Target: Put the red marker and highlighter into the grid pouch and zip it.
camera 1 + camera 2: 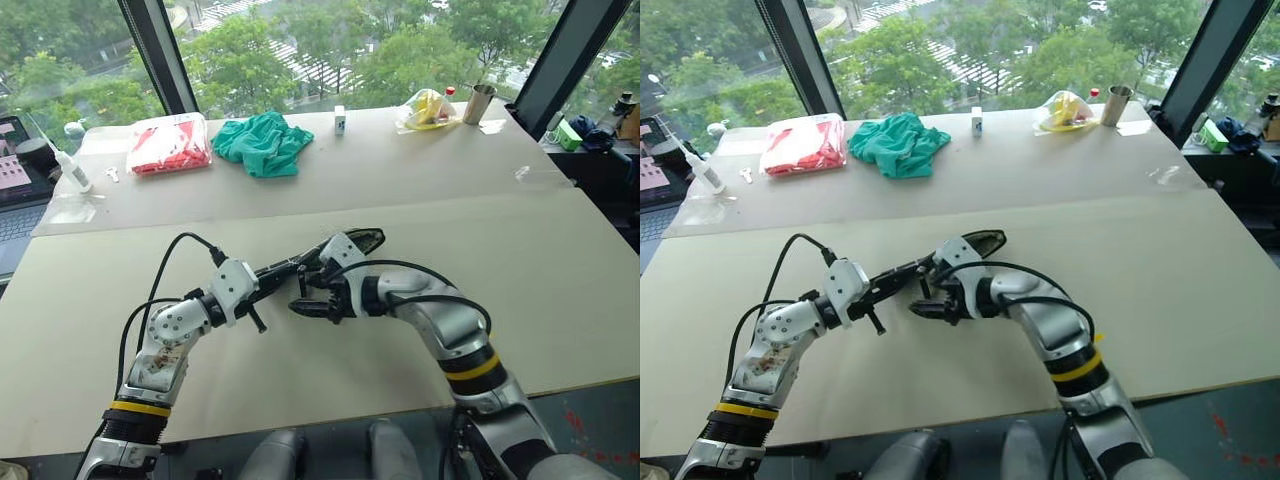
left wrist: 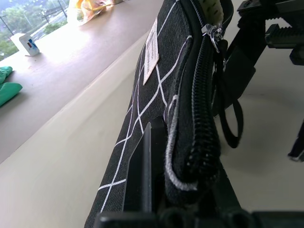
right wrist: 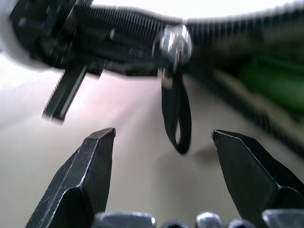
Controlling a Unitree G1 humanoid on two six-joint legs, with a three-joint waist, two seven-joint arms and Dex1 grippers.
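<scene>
Two black fingers of the right end effector [image 3: 161,180] stand wide apart and hold nothing. Between them, a little way off, hangs the black loop strap [image 3: 176,118] of the zipper pull, under a shiny silver slider [image 3: 175,42].

Just beside it, the left end effector [image 1: 290,268] is clenched on one end of the flat black fabric pouch with white grid lines [image 2: 156,99]. It holds the pouch up off the wide beige counter [image 1: 520,290], standing on its long edge with the zipper side up. The long way of the pouch runs from the left end effector away toward the far right, level with the counter. A small white label [image 2: 151,50] sits on the side of the pouch; its writing is too small to read.

Past the slider the zipper gapes open, and something light green [image 3: 270,78] shows inside.

Far back on the counter lie a red and white bag [image 1: 168,145], a crumpled green cloth [image 1: 262,143], and a metal cup [image 1: 479,103].
</scene>
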